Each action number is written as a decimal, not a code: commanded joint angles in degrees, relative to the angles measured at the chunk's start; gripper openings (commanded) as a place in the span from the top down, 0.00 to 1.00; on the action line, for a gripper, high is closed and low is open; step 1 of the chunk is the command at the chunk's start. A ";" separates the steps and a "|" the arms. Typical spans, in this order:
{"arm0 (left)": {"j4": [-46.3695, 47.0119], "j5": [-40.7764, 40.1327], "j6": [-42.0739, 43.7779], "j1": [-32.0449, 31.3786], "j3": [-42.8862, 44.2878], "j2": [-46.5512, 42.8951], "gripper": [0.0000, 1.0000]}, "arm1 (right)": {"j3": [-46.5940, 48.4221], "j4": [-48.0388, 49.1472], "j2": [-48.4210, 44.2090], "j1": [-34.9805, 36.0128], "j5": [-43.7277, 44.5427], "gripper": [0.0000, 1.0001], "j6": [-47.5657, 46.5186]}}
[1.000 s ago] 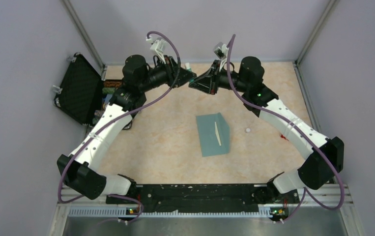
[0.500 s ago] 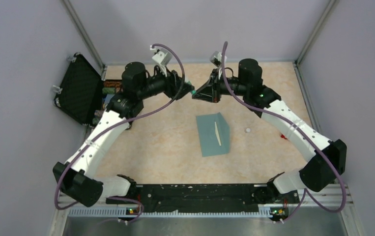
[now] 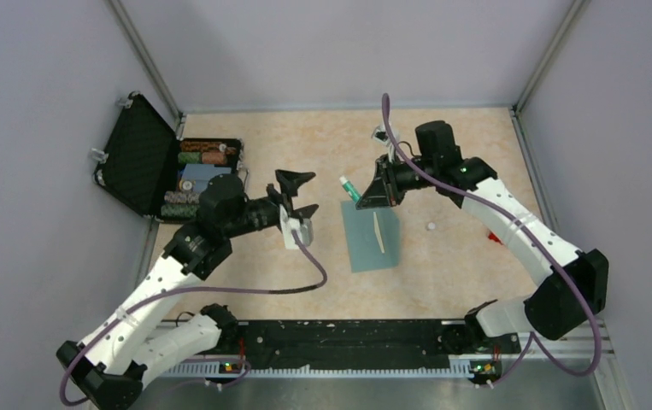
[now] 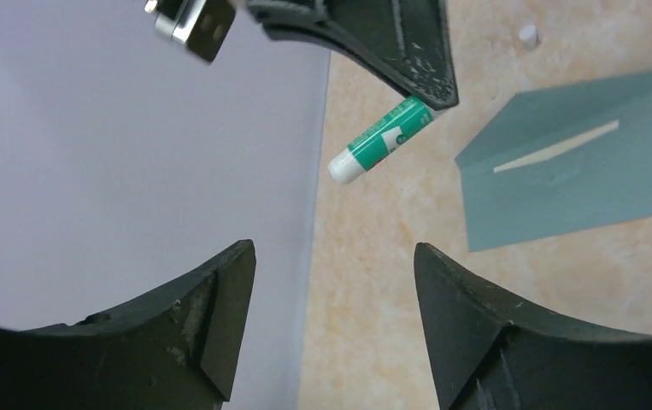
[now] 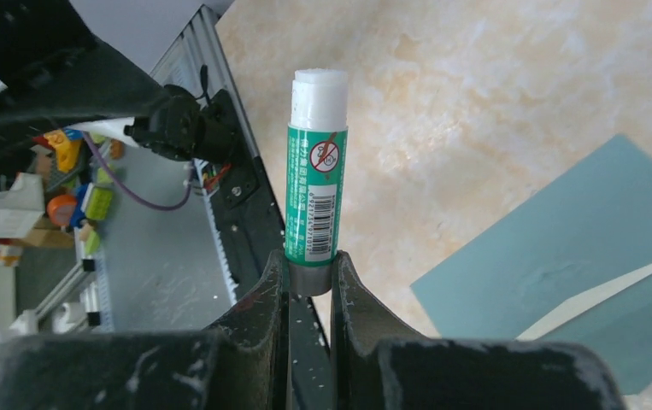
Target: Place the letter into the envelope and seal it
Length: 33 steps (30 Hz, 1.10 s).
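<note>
Desk [image 3: 254, 256], mottled beige and smooth, carries the envelope [image 3: 372, 235] flat at its middle. It is thin teal paper, likely light, floppy and easily creased, and best pinched at a free edge or the flap. The left claw [image 3: 302, 195] hangs wide open and empty to its left. The right claw [image 5: 309, 275] pinches the base of a hard, green, white-tipped glue stick [image 5: 315, 171] near the envelope's far left corner.

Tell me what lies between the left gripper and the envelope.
Top view: bare table, save the glue stick in the right gripper, poking in near the envelope.
</note>
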 commanded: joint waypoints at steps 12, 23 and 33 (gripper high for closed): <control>11.31 -5.10 42.29 -10.57 -7.91 6.29 0.36 | -0.11 -4.60 2.40 0.05 -8.49 1.00 4.93; 15.68 -7.66 45.12 -11.97 -9.05 11.54 0.50 | -0.90 -2.96 2.45 0.20 -10.60 1.00 7.08; 17.95 -8.07 41.76 -13.31 -9.89 12.06 0.86 | -1.11 -2.23 2.26 0.25 -10.42 1.00 7.41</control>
